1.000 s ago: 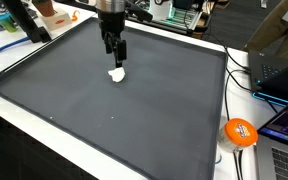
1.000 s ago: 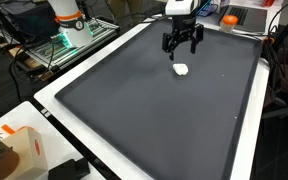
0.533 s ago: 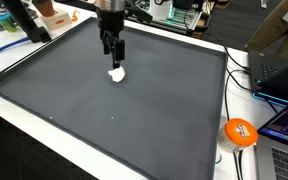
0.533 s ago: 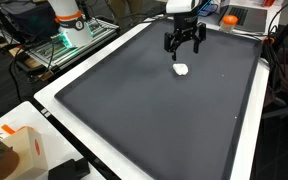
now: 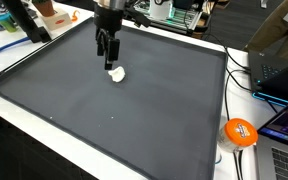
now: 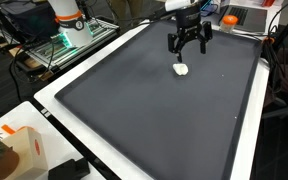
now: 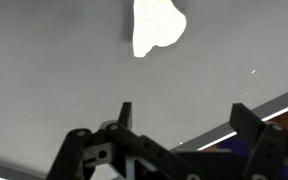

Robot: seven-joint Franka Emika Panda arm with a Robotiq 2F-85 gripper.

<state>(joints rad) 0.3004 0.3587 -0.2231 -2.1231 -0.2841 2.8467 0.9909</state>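
Big dark mat (image 5: 134, 120) spreads below the gripper (image 5: 106, 55), jaws wide and empty, hovering. A small white lump (image 5: 116, 73) lies just beneath it, slightly ahead (loose, untouched). The risk I see: an off-centre descent could knock it away.

You've got one small white lump (image 5: 117, 73): irregular, soft-edged, crumpled-looking. It lies free on the dark grey mat (image 5: 134, 120), toward one end and well in from the rim. In your wrist view the lump (image 7: 156, 25) looks bright and lobed, narrowing downward.
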